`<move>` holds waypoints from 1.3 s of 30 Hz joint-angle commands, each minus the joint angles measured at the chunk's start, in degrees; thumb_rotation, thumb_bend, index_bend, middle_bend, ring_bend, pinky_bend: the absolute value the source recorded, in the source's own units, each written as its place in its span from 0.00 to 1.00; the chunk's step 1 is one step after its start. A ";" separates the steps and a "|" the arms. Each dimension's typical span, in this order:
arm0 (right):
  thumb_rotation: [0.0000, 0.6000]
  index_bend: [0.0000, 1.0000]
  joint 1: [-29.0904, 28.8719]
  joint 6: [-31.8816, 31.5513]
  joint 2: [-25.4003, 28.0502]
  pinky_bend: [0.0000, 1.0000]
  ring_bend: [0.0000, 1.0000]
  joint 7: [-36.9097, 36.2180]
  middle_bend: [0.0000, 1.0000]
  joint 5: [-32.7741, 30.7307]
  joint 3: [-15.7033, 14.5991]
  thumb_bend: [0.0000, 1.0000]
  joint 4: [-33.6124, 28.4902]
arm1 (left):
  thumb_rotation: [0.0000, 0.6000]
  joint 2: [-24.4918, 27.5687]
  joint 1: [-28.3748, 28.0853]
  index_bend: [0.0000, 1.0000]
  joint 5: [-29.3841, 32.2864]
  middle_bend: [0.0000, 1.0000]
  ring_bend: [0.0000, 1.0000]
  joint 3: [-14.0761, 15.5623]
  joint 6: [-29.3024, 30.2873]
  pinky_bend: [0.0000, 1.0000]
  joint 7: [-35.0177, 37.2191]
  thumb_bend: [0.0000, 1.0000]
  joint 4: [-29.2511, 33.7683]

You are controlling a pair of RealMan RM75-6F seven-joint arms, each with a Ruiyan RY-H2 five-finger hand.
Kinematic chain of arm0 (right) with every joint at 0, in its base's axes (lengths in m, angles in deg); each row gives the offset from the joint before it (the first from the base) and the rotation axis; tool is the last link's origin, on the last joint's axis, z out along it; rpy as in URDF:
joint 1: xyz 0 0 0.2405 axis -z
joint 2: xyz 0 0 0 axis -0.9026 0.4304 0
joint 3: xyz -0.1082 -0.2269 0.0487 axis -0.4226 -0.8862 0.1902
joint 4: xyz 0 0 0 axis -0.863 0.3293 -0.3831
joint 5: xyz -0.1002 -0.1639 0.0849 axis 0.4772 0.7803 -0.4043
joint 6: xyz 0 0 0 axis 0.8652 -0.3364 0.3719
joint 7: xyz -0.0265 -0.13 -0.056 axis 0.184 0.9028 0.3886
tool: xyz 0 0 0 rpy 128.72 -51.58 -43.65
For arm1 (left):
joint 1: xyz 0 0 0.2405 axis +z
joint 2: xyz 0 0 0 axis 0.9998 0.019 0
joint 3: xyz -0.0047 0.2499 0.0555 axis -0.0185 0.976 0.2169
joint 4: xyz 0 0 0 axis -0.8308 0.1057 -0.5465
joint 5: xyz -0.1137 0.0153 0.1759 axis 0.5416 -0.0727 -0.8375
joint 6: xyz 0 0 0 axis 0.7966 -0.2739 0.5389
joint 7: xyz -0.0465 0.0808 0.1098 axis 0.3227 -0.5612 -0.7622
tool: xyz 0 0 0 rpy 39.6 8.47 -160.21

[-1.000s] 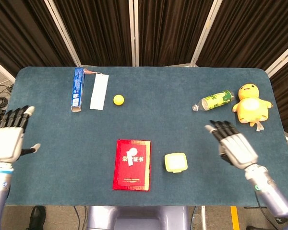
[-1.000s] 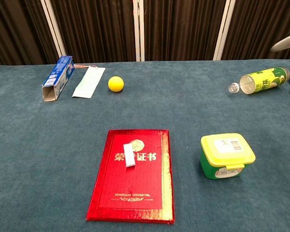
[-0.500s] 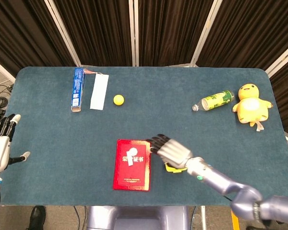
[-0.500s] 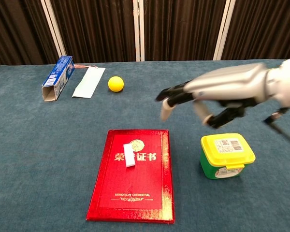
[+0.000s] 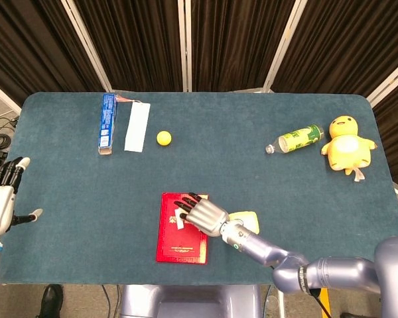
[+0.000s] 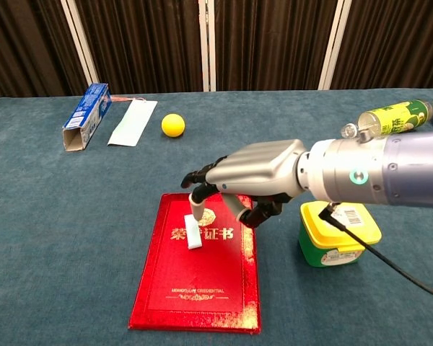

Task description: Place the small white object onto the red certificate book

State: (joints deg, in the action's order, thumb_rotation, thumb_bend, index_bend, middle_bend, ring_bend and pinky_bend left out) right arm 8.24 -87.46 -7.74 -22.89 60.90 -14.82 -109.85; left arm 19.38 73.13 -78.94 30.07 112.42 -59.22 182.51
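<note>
The red certificate book (image 5: 179, 246) (image 6: 198, 277) lies flat near the table's front edge. On its upper part rests the small white object (image 6: 193, 233), and a sliver of it shows in the head view (image 5: 178, 222). My right hand (image 5: 200, 213) (image 6: 254, 176) hovers over the book's top right, fingers apart and pointing left. One fingertip (image 6: 197, 205) hangs just above the white object; I cannot tell whether it touches. Nothing is held in that hand. My left hand (image 5: 0, 199) is off the table's left edge, fingers spread and empty.
A green tub with a yellow lid (image 6: 339, 234) (image 5: 247, 219) stands right of the book, under my right forearm. A green bottle (image 5: 298, 139) (image 6: 386, 119) and a yellow plush duck (image 5: 347, 144) lie far right. A yellow ball (image 5: 163, 138), white strip (image 5: 137, 127) and blue box (image 5: 107, 131) sit at the back left.
My right hand has swept from the table's right side leftward to above the book and dropped close to the white object. My left hand drew back to the left a second ago, then stayed.
</note>
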 commanded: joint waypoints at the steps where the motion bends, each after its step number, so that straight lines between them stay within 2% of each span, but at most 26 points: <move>1: 1.00 0.31 -0.57 -0.86 -1.19 0.00 0.00 0.25 0.00 -1.11 -0.79 1.00 0.60 | 1.00 -0.06 0.08 0.00 -0.02 0.00 0.00 -0.23 -0.17 0.00 -0.09 0.00 -0.13; 17: 1.00 0.32 -2.88 -3.27 -5.22 0.00 0.00 1.19 0.00 -2.14 -3.31 1.00 2.63 | 1.00 0.02 0.70 0.00 -0.70 0.00 0.00 -1.20 -1.10 0.00 0.25 0.00 -0.07; 39: 1.00 0.33 -3.83 -5.03 -7.01 0.00 0.00 2.81 0.00 -3.72 -6.79 1.00 3.46 | 1.00 0.90 1.44 0.00 -2.04 0.00 0.00 -2.01 -1.87 0.00 1.84 0.00 0.05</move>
State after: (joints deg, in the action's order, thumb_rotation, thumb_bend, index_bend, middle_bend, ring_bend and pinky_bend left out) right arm 4.45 -92.44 -14.70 -20.14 57.14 -21.52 -106.43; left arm 20.26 74.55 -80.97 28.07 110.56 -57.39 182.55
